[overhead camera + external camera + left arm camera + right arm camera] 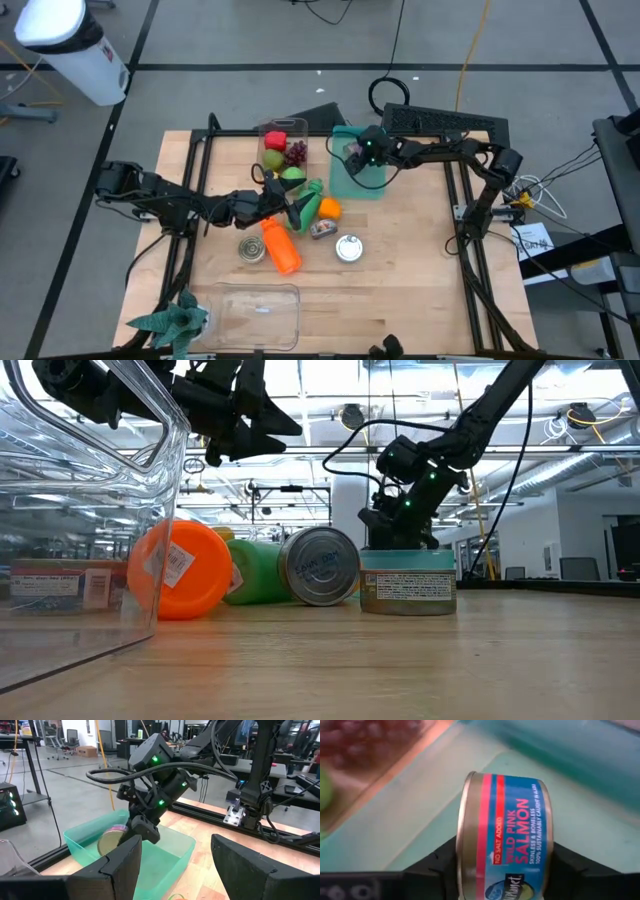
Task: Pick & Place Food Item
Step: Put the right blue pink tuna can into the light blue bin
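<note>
Clamping a salmon can point(507, 837) over the teal bin point(372, 185), the right gripper point(500, 865) hides its fingertips behind it.

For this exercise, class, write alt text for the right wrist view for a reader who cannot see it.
A round metal can with a blue and red salmon label sits on edge between the right gripper's dark fingers, above the floor of a translucent green plastic bin.

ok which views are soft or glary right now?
Right wrist view: salmon can label sharp, green bin and fruit behind blurred. Low view: clear tub up close distorts what's behind it; ceiling lights bright. Left wrist view: own fingers soft, right gripper sharp. High view: even light, no glare.
</note>
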Robot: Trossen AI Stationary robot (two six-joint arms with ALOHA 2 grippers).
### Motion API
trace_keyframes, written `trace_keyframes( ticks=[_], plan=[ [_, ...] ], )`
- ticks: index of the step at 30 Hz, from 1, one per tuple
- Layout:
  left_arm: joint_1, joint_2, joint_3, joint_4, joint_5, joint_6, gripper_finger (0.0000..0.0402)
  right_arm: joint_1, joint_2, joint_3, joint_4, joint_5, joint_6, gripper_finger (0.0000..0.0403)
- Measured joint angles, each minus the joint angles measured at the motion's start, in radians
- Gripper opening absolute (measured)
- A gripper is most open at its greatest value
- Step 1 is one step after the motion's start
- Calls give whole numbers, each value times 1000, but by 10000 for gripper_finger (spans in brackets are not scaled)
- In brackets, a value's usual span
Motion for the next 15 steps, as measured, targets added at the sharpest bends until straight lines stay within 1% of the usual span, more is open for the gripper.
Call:
trace_keyframes(
  ticks=[3,11,13,15],
  plan=[
    [0,0,0,0,0,0,244,0,-9,0,-6,-79,7,185],
    [0,0,0,-1,0,0,244,-1,-11,0,-12,-300,108,185],
    [0,0,0,-1,0,0,244,-1,-11,0,-15,-344,128,197],
    [0,0,0,-1,0,0,244,0,-11,0,-15,-371,133,217]
  ],
)
